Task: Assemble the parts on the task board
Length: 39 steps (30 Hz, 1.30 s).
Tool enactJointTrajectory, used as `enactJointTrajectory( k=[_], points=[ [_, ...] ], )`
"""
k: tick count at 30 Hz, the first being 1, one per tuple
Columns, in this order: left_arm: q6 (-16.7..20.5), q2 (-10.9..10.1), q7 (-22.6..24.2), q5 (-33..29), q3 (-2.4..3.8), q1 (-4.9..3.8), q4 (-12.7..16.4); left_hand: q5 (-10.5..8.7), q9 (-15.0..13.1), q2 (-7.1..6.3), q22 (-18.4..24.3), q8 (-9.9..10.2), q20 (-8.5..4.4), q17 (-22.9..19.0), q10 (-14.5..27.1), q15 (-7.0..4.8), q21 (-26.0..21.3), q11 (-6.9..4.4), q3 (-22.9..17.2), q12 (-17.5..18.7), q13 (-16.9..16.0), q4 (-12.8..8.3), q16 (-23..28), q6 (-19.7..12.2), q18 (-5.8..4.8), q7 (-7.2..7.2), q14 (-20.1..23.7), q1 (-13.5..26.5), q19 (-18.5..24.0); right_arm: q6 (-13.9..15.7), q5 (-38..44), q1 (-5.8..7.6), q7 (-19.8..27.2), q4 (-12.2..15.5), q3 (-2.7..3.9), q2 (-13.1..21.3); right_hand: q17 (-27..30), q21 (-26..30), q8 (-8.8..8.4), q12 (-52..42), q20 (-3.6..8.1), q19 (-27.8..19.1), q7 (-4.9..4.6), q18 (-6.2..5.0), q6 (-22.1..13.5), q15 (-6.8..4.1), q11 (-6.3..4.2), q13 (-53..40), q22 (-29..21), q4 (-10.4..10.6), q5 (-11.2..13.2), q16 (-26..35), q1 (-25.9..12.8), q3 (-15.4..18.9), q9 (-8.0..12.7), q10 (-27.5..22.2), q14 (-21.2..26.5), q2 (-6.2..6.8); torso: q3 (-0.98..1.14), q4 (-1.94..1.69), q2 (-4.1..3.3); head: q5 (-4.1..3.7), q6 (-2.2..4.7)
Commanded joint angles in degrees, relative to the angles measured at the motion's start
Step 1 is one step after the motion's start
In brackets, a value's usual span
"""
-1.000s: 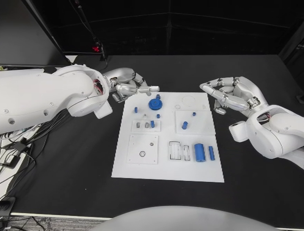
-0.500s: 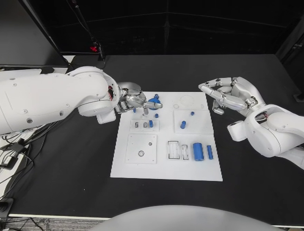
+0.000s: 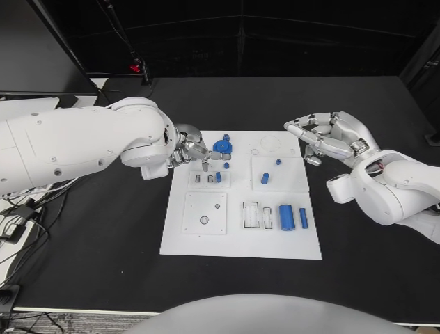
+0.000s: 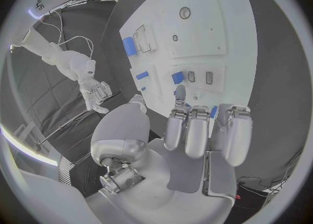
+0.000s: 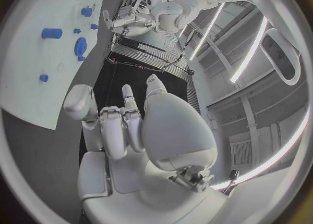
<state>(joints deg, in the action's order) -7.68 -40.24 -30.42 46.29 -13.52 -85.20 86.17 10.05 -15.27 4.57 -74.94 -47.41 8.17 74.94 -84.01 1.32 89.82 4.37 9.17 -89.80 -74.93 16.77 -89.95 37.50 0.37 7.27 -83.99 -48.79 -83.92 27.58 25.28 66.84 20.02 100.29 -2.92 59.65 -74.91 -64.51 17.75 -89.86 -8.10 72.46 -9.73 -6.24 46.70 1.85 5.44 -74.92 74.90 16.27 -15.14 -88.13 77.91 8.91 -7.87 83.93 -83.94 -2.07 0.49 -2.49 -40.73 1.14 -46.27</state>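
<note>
The task board [image 3: 242, 240] lies in the middle of the black surface [image 3: 99, 229], and I place everything from this board. On its near part, toward the robot, a large blue cylinder [image 3: 286, 217] and a thinner blue pin [image 3: 302, 218] lie side by side to the right of two small rectangular slots, and a square white block with a small hole sits to the left of these slots. Further from the robot, in the middle band of the board, a short blue part [image 3: 265, 179] rests on the right raised plate, and another small blue piece stands in the left block. At the far left part of the board the left hand [image 3: 192, 150] hangs over the parts, its fingers [image 4: 185, 130] curled together and pointing down at a small blue peg; I cannot tell if they already pinch something. Just beyond it lies the round blue gear [image 3: 222, 147]. The right hand [image 3: 331, 138] hovers beside the far right corner of the board, with fingers loosely curled and holding nothing. To my judgement the step in hand is picking or seating a small peg near the gear. The next move calls for a fine pinch and a straight descent, because the parts are small and stand close together.
</note>
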Motion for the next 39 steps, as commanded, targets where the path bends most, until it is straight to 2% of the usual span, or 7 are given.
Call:
enactJointTrajectory(
  k=[1,12,14,23,30,34,39],
  points=[
    [-0.79,0.35,-3.2,0.23,0.03,0.39,-0.67,-0.12,-0.2,0.99,-15.06,0.61,-0.56,15.06,-5.99,-0.5,0.18,-0.58,0.6,-0.2,-15.07,0.04,-0.05,0.22,-0.37,-0.07,-6.01,0.08,-6.08,-0.74,-0.22,0.03,-0.24,0.02,0.02,-0.1,-11.84,0.44,0.5,-0.14,0.18,-0.09,-0.06,-0.36,-0.65,-0.16,-0.03,-15.08,0.03,0.11,-0.06,0.33,0.47,0.39,-0.07,6.07,-3.95,-0.09,-0.01,0.04,0.03,-0.14,-0.11],
    [-0.09,2.48,-3.85,0.23,0.04,2.19,-2.61,0.61,-0.42,1.79,-15.06,1.83,-0.72,15.06,-5.99,-0.59,0.18,-0.54,0.93,-0.2,-15.07,-0.09,-0.05,-0.01,-0.37,0.02,-6.01,-0.83,-6.08,-0.8,-0.22,-0.02,-0.45,-0.13,0.01,-0.27,-11.83,0.58,0.58,-0.14,0.19,-0.15,-0.07,-0.39,-0.72,-0.17,-0.03,-15.08,-0.05,0.12,-0.05,0.33,0.53,0.41,-0.09,6.07,-3.95,-0.15,0.02,-0.05,0.08,-0.15,-0.51],
    [0.11,2.88,-3.62,0.23,0.04,2.36,-2.94,0.88,-0.69,2.62,-15.06,2.3,-0.78,15.06,-5.99,-0.63,0.18,-0.55,0.82,-0.2,-15.07,-0.09,-0.05,0.24,-0.37,0.0,-6.01,-1.86,-6.08,-0.77,-0.22,-0.02,-0.56,-0.17,0.01,-0.26,-11.79,0.63,0.62,-0.14,0.19,-0.17,-0.07,-0.4,-0.75,-0.17,-0.03,-15.08,-0.08,0.13,-0.04,0.35,0.55,0.43,-0.1,6.07,-3.92,-0.18,0.02,-0.14,0.08,-0.14,-0.64],
    [-0.98,4.34,-3.14,0.23,0.04,2.64,-4.19,1.98,-1.64,4.3,-15.06,3.07,-0.92,15.06,-5.99,-0.8,0.18,-0.72,0.63,-0.2,-15.07,-0.12,-0.05,1.2,-0.37,-0.19,-6.01,-4.78,-6.08,-0.71,-0.22,-0.06,-0.83,-0.27,0.01,-0.39,-11.76,0.81,0.83,-0.14,0.19,-0.17,-0.11,-0.42,-1.13,-0.16,-0.01,-15.08,-0.17,0.15,0.02,0.36,0.69,0.54,-0.12,6.07,-3.92,-0.34,-0.01,0.06,0.08,-0.18,-0.95],
    [-1.98,5.2,-3.04,0.23,0.04,2.8,-5.04,2.58,-2.07,5.29,-15.06,3.44,-1.0,15.06,-5.99,-0.89,0.18,-0.79,0.51,-0.2,-15.07,-0.07,-0.05,1.31,-0.37,-0.26,-6.01,-5.67,-6.08,-0.75,-0.22,-0.09,-1.17,-0.28,0.01,-0.4,-11.75,0.91,0.96,-0.14,0.19,-0.2,-0.1,-0.45,-1.16,-0.16,0.0,-15.08,-0.22,0.16,0.02,0.36,0.73,0.57,-0.15,6.07,-3.91,-0.42,0.04,-0.02,0.09,-0.43,-1.22],
    [-2.7,5.64,-3.08,0.24,0.04,2.88,-5.43,3.83,-2.66,6.21,-15.06,3.91,-1.12,15.06,-5.99,-1.03,0.18,-0.91,0.27,-0.2,-15.07,-0.1,-0.05,1.65,-0.37,-0.39,-6.01,-7.43,-6.08,-0.75,-0.22,-0.1,-1.33,-0.21,0.01,-0.37,-11.74,1.03,1.09,-0.14,0.19,-0.24,-0.09,-0.47,-1.16,-0.15,-0.01,-15.08,-0.28,0.17,0.01,0.36,0.78,0.59,-0.18,6.07,-3.91,-0.49,0.05,-0.03,0.08,-0.46,-1.34],
    [-3.73,6.02,-3.15,0.24,0.04,2.99,-5.89,4.23,-2.87,6.43,-15.06,4.03,-1.17,15.06,-5.99,-1.08,0.18,-0.96,0.29,-0.2,-15.07,-0.06,-0.05,1.88,-0.37,-0.45,-6.01,-7.81,-6.08,-0.77,-0.22,-0.1,-1.55,-0.12,0.01,-0.33,-11.74,1.03,1.09,-0.14,0.19,-0.24,-0.09,-0.47,-1.16,-0.15,-0.01,-15.08,-0.28,0.17,0.01,0.36,0.78,0.59,-0.18,6.07,-3.91,-0.49,0.06,-0.03,0.08,-0.59,-1.52]
  ],
)
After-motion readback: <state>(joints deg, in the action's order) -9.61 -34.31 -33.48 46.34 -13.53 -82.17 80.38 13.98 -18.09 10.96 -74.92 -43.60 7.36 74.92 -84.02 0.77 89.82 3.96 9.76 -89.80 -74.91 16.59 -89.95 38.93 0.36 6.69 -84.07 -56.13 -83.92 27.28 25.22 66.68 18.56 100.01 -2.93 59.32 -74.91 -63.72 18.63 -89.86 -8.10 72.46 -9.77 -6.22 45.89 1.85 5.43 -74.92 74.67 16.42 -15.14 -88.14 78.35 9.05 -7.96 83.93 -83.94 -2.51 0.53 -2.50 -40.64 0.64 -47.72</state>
